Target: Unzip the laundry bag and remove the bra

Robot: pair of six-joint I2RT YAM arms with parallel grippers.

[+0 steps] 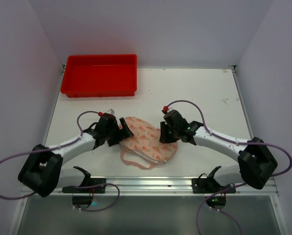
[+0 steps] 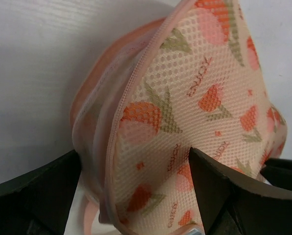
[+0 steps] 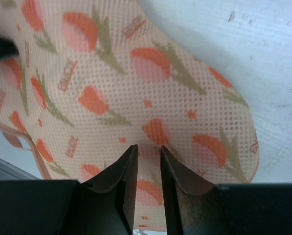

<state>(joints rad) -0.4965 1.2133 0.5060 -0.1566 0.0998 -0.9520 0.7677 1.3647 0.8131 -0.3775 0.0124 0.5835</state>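
Left end effector [image 2: 134, 152] is released, its two dark fingers [image 2: 212, 183] spread wide, and it sits low at the left end of the laundry bag. The left wrist view shows the edge of the fabric bulging up between those fingers. One finger lies at the sheer pink side and the other in front of the printed side. Right end effector [image 3: 148, 148] is at the right end of the laundry bag with its fingers only a narrow slit apart. The tips rest just over the printed mesh, and I see no fabric pinched between them, so it looks released.

The laundry bag lies in the middle of the counter [image 1: 194, 93], between the two end effectors. The bag is cream-peach with orange and green tulips, and a thin pink strap [image 1: 136, 164] loops out toward the near edge. The bag's side shows as a sheer pink layer gathered along its left edge, beside a zip-like seam. How much of the bra the bag covers I cannot tell. A red tray [image 1: 99, 74] sits at the far left of the counter, well apart from all this.
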